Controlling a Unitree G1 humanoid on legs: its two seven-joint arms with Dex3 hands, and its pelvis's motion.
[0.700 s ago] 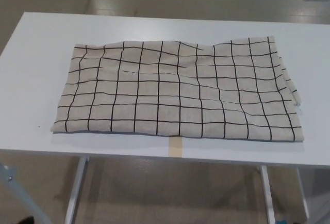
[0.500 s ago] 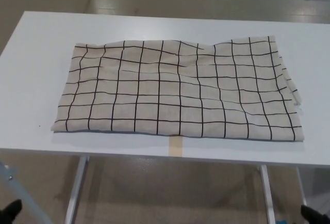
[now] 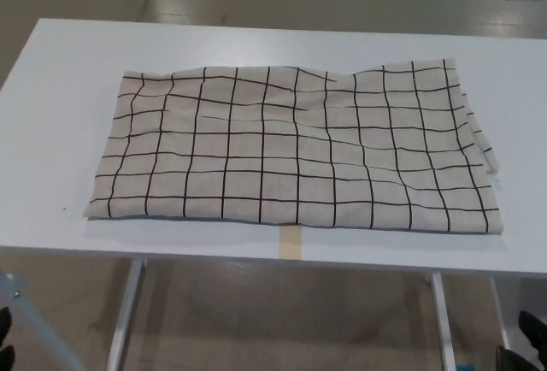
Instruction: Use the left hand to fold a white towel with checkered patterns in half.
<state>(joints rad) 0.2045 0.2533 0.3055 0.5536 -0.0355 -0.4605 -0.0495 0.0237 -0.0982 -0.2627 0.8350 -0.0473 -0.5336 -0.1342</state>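
The white towel with a black checkered grid (image 3: 291,153) lies spread flat across the middle of the white table (image 3: 68,55), long side running left to right. Its right edge shows stacked layers and a few low wrinkles cross the cloth. A black sliver of my left hand (image 3: 3,338) shows at the bottom left corner, below the table's front edge and far from the towel. A small part of my right hand (image 3: 528,345) shows at the bottom right corner, also below the table. Neither hand touches the towel.
A short strip of tan tape (image 3: 291,243) sits at the table's front edge under the towel's middle. Metal table legs (image 3: 126,315) and tan floor show below. Bare white tabletop borders the towel on all sides.
The towel has not moved. The black slivers of both hands at the bottom corners have shifted slightly, the left one toward the picture's edge and the right one a little higher.
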